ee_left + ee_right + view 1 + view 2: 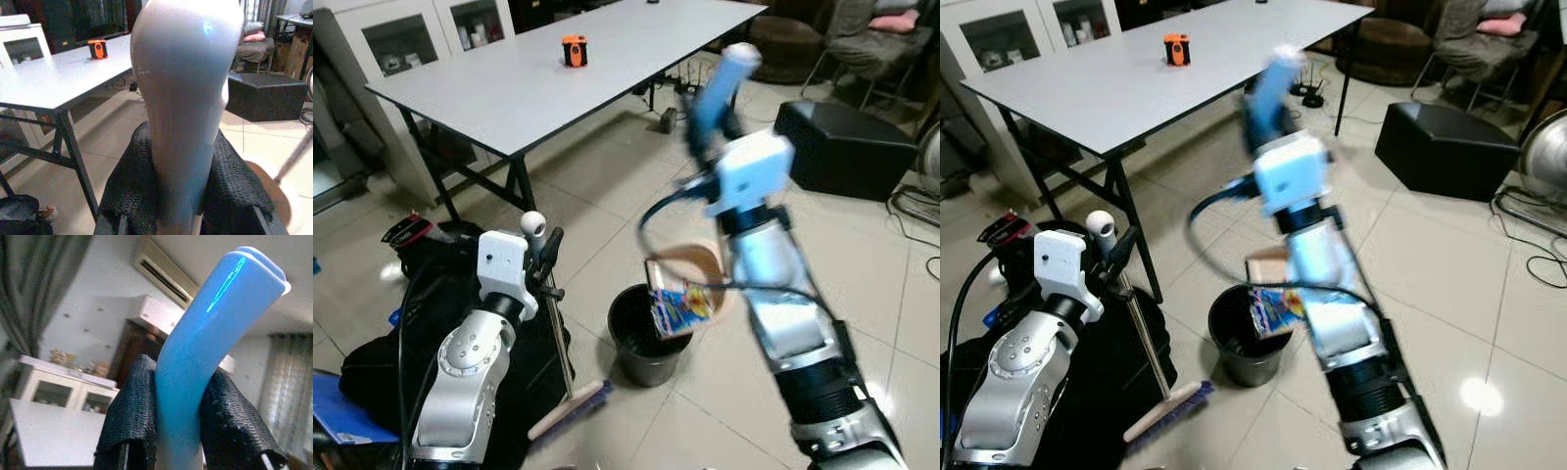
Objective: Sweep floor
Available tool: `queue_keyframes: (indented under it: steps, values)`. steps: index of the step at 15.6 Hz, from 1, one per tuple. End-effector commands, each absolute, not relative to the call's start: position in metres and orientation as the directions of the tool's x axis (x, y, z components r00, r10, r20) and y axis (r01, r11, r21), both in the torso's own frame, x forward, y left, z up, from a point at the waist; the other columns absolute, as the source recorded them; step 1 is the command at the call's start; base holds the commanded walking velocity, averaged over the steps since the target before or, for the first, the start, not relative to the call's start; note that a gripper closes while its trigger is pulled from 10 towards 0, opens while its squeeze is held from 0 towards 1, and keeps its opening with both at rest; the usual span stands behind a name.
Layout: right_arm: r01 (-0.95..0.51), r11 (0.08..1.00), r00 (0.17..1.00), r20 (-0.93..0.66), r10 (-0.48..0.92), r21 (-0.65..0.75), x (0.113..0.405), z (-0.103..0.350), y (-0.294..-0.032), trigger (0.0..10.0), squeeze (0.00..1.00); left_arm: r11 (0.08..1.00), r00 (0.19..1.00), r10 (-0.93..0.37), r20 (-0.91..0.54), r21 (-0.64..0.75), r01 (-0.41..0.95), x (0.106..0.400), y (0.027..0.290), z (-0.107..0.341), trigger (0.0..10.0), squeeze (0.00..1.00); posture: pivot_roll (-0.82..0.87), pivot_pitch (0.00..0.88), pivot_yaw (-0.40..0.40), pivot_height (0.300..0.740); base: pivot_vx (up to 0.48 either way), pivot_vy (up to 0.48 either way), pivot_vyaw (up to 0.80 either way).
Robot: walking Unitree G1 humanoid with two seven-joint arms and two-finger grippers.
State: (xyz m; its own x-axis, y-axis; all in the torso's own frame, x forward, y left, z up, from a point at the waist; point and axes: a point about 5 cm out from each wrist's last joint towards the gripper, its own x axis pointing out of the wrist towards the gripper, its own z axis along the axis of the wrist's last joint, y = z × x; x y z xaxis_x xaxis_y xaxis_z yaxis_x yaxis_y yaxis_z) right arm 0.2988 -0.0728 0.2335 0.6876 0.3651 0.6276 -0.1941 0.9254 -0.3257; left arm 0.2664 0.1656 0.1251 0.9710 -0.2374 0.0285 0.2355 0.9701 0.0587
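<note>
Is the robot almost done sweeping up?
Nearly, it seems. The right gripper tips the dustpan by its blue handle, and a colourful wrapper slides into the black bin. The left gripper holds the broom upright. More litter can't be told.

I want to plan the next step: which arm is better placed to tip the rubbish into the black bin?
The right arm, probably. Its claw grips the blue dustpan handle, and the dustpan hangs tilted over the black bin. The left claw holds the broom.
</note>
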Motion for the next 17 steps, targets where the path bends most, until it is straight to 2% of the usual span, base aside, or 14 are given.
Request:
queue_keyframes:
  steps: [1, 7, 9, 11, 13, 15, 17]
  values:
    - [-0.207, 0.904, 0.630, 0.657, 0.415, -0.374, 0.293, 0.235, -0.064, 10.0, 0.00, 0.969, 0.969, -0.239, 0.064, 0.084, 0.233, 0.270, 0.166, 0.134, 10.0, 0.00, 0.08, 0.000, 0.042, 0.740, 0.000, 0.000, 0.00]
    - [-0.263, 0.764, 0.501, 0.593, 0.630, -0.589, 0.275, 0.213, -0.031, 10.0, 0.00, 0.967, 0.968, -0.244, 0.063, 0.088, 0.239, 0.271, 0.166, 0.134, 10.0, 0.00, 0.08, 0.000, 0.043, 0.740, 0.000, 0.000, 0.00]
    - [-0.233, 0.736, 0.499, 0.571, 0.652, -0.636, 0.276, 0.210, -0.031, 10.0, 0.00, 0.966, 0.967, -0.247, 0.063, 0.089, 0.241, 0.271, 0.165, 0.134, 10.0, 0.00, 0.08, 0.000, 0.044, 0.740, 0.000, 0.000, 0.00]
    - [-0.143, 0.751, 0.540, 0.585, 0.605, -0.645, 0.285, 0.216, -0.042, 10.0, 0.00, 0.965, 0.966, -0.252, 0.059, 0.085, 0.246, 0.272, 0.165, 0.134, 10.0, 0.00, 0.07, 0.000, 0.044, 0.740, 0.000, 0.000, 0.00]
    - [0.062, 0.839, 0.625, 0.677, 0.390, -0.540, 0.299, 0.251, -0.087, 10.0, 0.00, 0.962, 0.963, -0.264, 0.049, 0.084, 0.259, 0.271, 0.164, 0.133, 10.0, 0.00, 0.06, 0.000, 0.044, 0.740, 0.000, 0.000, 0.00]
    - [0.193, 0.853, 0.685, 0.689, 0.236, -0.484, 0.305, 0.265, -0.124, 10.0, 0.00, 0.960, 0.962, -0.271, 0.038, 0.077, 0.268, 0.271, 0.164, 0.131, 10.0, 0.00, 0.06, 0.000, 0.046, 0.740, 0.000, 0.000, 0.00]
    - [0.307, 0.854, 0.766, 0.641, 0.040, -0.420, 0.308, 0.263, -0.175, 10.0, 0.00, 0.955, 0.957, -0.289, 0.023, 0.080, 0.287, 0.272, 0.161, 0.128, 10.0, 0.00, 0.05, 0.000, 0.048, 0.740, 0.000, 0.000, 0.00]
